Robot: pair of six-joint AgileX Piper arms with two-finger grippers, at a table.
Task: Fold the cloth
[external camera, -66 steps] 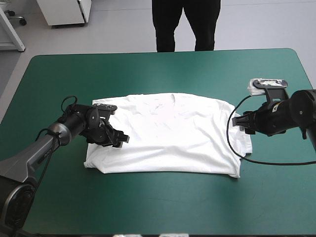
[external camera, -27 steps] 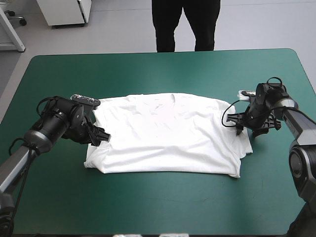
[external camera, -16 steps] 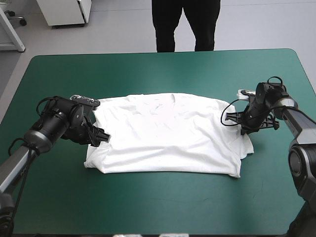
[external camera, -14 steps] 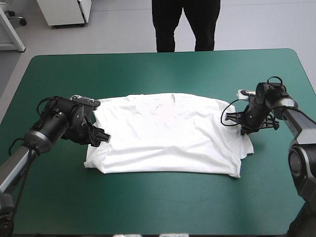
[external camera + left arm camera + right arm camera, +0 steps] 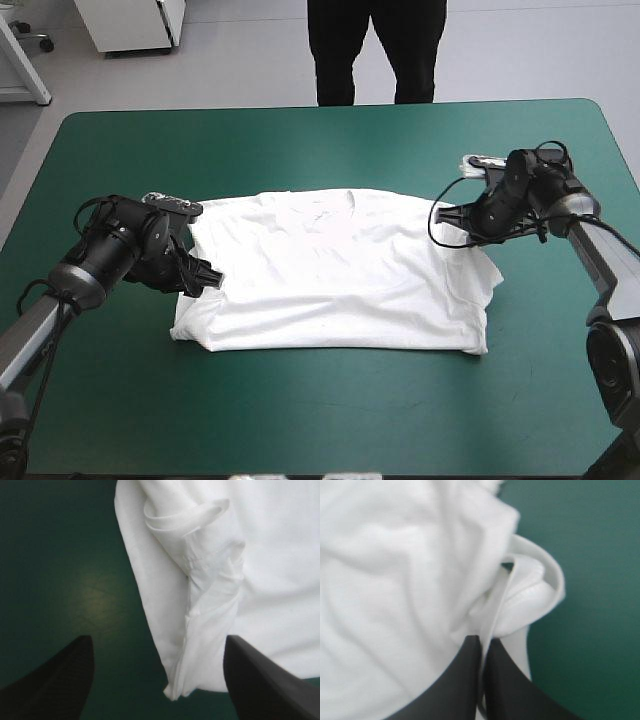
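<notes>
Teal-green table (image 5: 320, 140) holds the T-shirt (image 5: 330, 270) spread flat at its middle: right gripper (image 5: 472, 228) pinching the T-shirt's right edge, left gripper (image 5: 206, 281) spread wide over its left edge, so the fold from the right looks under way and the left one stays open.

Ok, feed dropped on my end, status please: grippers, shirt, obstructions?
Left gripper open over the left edge of the T-shirt. Right gripper shut on its right edge. T-shirt spread flat. Nothing in the way.
</notes>
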